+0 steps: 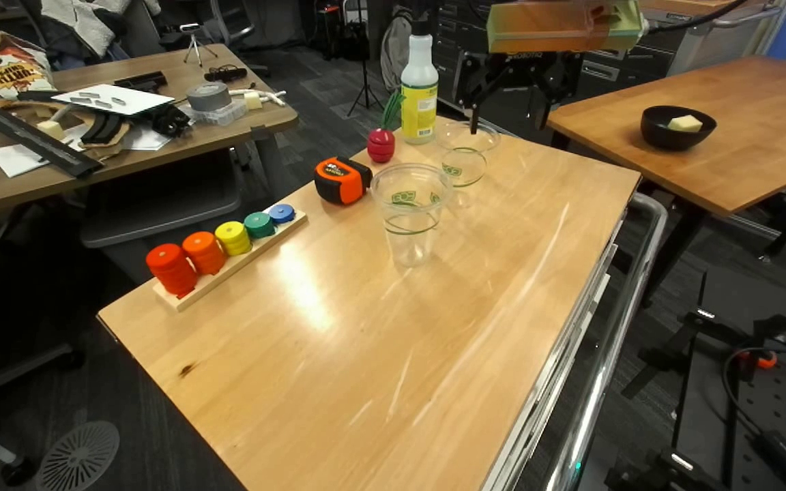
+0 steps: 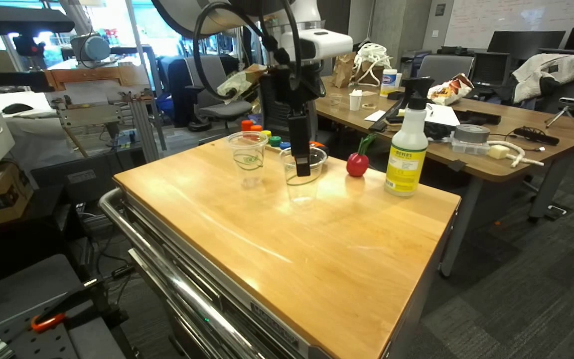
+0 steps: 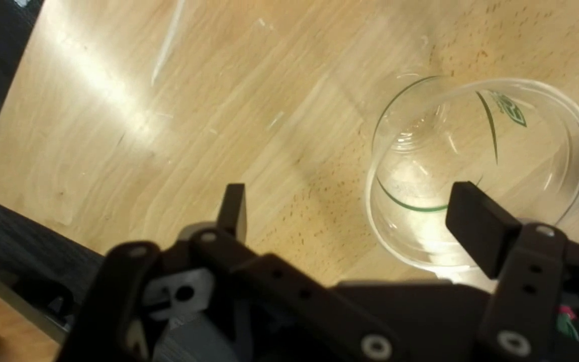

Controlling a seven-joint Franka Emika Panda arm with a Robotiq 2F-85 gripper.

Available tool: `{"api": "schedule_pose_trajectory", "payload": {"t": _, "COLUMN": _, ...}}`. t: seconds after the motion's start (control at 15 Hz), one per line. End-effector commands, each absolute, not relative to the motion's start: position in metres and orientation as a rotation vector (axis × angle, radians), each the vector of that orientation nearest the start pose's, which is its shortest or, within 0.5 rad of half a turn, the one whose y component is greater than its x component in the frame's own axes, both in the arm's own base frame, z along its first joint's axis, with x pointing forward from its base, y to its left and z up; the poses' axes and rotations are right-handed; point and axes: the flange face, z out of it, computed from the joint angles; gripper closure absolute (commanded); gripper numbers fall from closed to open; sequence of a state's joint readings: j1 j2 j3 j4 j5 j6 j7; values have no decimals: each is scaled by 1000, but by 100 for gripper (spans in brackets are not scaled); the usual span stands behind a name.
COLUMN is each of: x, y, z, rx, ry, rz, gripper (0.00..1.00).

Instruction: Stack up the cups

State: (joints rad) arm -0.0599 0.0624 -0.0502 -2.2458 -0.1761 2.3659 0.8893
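The arm [image 2: 334, 45] is looking white, and a boxy part [image 1: 563, 27] is showing orange and green. A black cable [image 2: 198, 47] is curling in a loop. The gripper [image 3: 348, 203] is looking mostly black, and round shiny screws [image 3: 376, 347] are dotting its bars [image 3: 292, 286]. Letters [image 1: 526, 56] are spelling ROBOTIQ.

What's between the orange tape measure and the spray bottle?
A red radish-like thing with a green top stands between them, in an exterior view.

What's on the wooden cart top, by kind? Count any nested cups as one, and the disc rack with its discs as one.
Clear cups: 2
Spray bottle: 1
Toy radish: 1
Tape measure: 1
Disc rack: 1
Total: 6
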Motion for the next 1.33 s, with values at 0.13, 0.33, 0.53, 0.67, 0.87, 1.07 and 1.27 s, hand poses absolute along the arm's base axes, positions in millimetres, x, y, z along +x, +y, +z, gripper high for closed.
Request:
{"api": "schedule_pose_trajectory", "payload": {"t": 0.13, "x": 547, "y": -54, "z": 329, "rx": -2929, "ry": 1361, "rz": -152, "gripper": 34}}
{"api": "schedule_pose_trajectory", "payload": {"t": 0.33, "x": 555, "y": -47, "z": 323, "rx": -2926, "ry": 1362, "rz": -162, "gripper": 58}}
{"api": "schedule_pose_trajectory", "payload": {"t": 0.53, "x": 563, "y": -38, "z": 322, "rx": -2918, "ry": 1371, "rz": -189, "gripper": 82}}
{"api": "schedule_pose_trajectory", "payload": {"t": 0.67, "x": 566, "y": -34, "z": 325, "rx": -2898, "ry": 1391, "rz": -206, "gripper": 95}}
{"api": "schedule_pose_trajectory", "payload": {"t": 0.87, "x": 565, "y": -33, "z": 330, "rx": -2865, "ry": 1426, "rz": -239, "gripper": 100}}
{"api": "schedule_pose_trajectory", "payload": {"t": 1.07, "x": 561, "y": -37, "z": 343, "rx": -2812, "ry": 1469, "rz": -270, "gripper": 99}}
{"api": "schedule_pose_trajectory", "payload": {"t": 1.27, "x": 557, "y": -39, "z": 375, "rx": -2722, "ry": 1499, "rz": -321, "gripper": 99}}
